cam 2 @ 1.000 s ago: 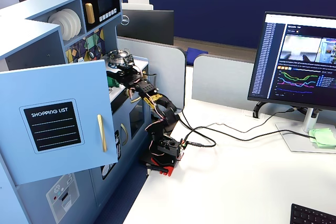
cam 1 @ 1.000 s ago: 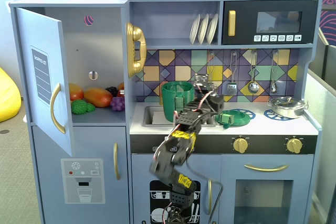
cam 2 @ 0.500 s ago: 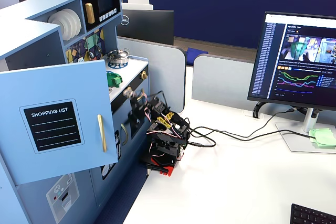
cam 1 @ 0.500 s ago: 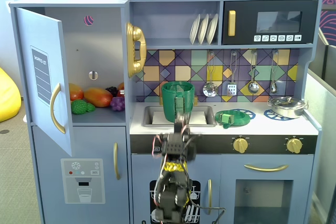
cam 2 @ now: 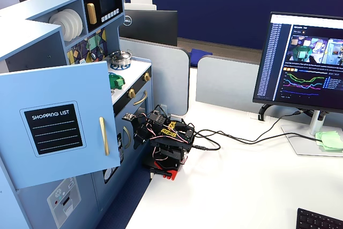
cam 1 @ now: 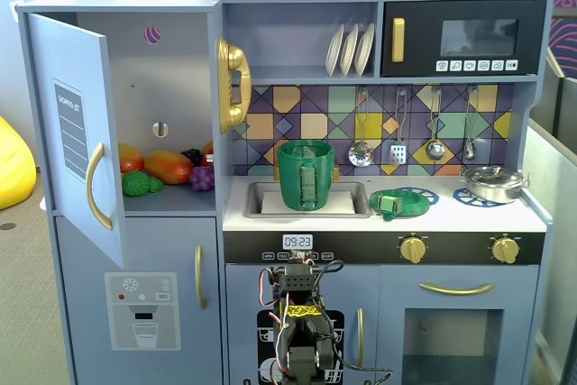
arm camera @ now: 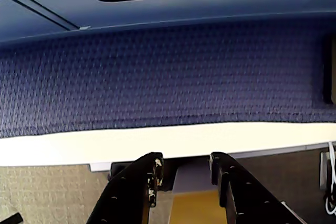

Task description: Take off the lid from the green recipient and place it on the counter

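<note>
Since the lid (cam 1: 399,202) already lies on the counter (cam 1: 469,214) right of the green recipient (cam 1: 305,174), the end effector (arm camera: 185,170) – narrowly parted, empty – should simply stay folded low.

Green recipient (cam 1: 306,174) stands in the sink (cam 1: 261,200), left part of the tabletop (cam 1: 469,215). Lid (cam 1: 398,202) lies just right of it; silver pot (cam 1: 493,183) at far right.

Hidden and cut-off parts

In a fixed view the open pale-blue cupboard door (cam 2: 59,122) hides the tall dark-green plastic container; the black two-finger gripper (arm camera: 184,170) is cropped at 6 o'clock.
</note>
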Motion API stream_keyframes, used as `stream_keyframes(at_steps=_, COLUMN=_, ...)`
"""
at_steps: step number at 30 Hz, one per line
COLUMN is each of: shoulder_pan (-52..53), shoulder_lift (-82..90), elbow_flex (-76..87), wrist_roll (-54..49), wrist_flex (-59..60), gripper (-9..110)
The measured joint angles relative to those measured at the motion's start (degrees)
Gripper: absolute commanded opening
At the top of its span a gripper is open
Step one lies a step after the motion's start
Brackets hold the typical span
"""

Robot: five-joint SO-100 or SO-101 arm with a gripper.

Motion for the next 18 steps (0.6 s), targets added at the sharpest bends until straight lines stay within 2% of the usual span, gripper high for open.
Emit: stream_keyframes(at_steps=18, shoulder_pan=2.81, shoulder_lift=0.62, elbow_flex=0.18, wrist_roll=-0.18, wrist_flex=0.7, gripper=2)
